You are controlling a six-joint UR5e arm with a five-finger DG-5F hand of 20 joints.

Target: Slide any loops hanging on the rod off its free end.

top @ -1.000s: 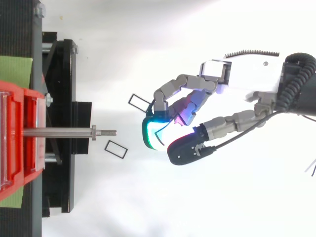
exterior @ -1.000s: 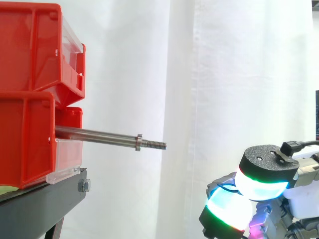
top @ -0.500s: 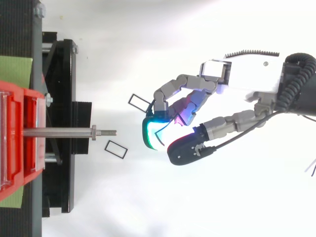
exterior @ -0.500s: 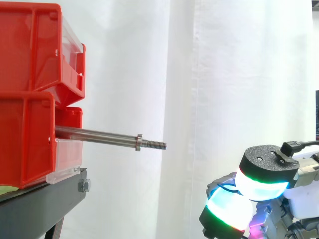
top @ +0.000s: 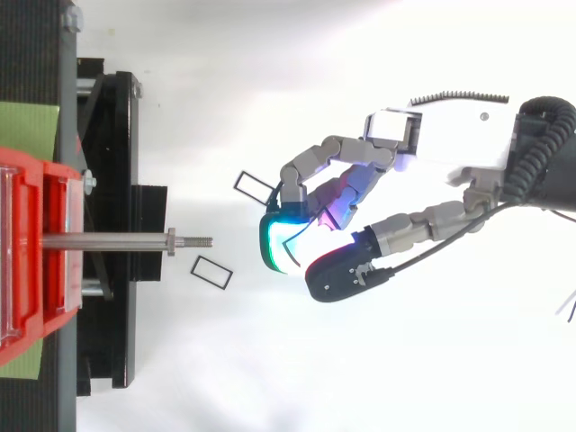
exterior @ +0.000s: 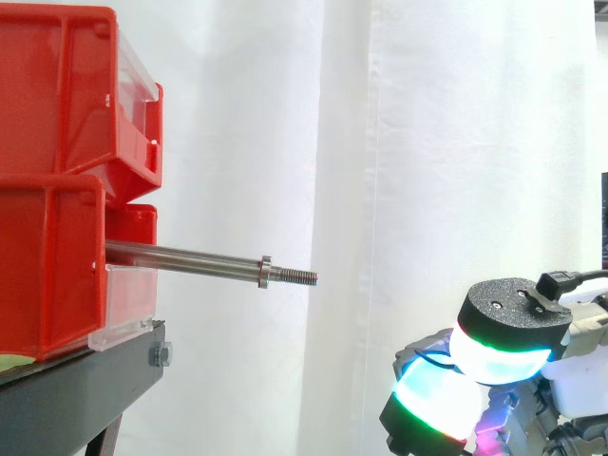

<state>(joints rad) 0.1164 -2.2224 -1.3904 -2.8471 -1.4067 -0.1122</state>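
The rod (exterior: 190, 258) juts level from the red bins (exterior: 52, 266), and nothing hangs on it as far as its threaded free end (top: 200, 240). The robot hand (top: 445, 137) sits well apart, right of that end and lower. Whether it clasps anything, I cannot tell. The task looks done, or nearly so.

A black stand (exterior: 81, 385) carries stacked red bins (exterior: 47, 256); a green sheet (top: 27, 126) lies on the stand beneath the bins.
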